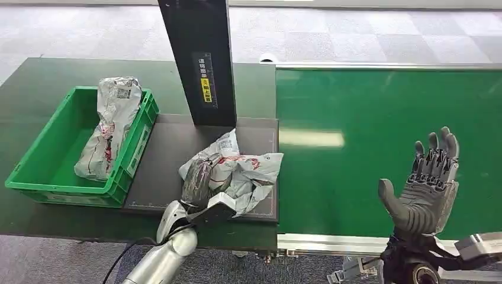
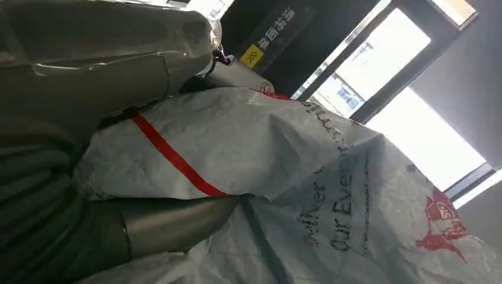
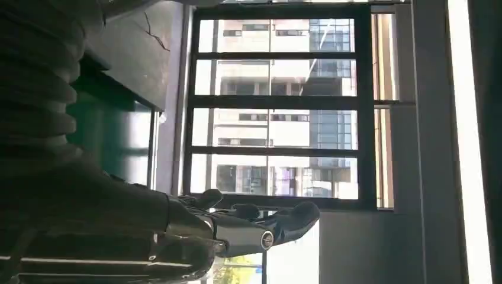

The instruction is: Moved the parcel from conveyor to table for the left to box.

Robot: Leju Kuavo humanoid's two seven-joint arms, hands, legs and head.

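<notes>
A crumpled grey plastic parcel point(image 1: 243, 171) with red print is held above the dark table pad point(image 1: 163, 151), beside the green conveyor belt point(image 1: 385, 130). My left hand point(image 1: 198, 180) grips its near left side, thumb and fingers wrapped around the film. Up close in the left wrist view the parcel point(image 2: 284, 177) shows a red stripe and grey lettering, pinched between the thick thumb and my fingers point(image 2: 171, 222). My right hand point(image 1: 427, 186) is raised over the belt's near edge, palm forward, fingers spread, holding nothing. It appears against windows as my right hand point(image 3: 237, 228).
A green crate point(image 1: 41, 160) at the table's left holds another grey parcel point(image 1: 112, 127). A black upright post point(image 1: 198, 59) with a yellow label stands behind the pad. The belt's metal frame point(image 1: 331, 242) runs along the near edge.
</notes>
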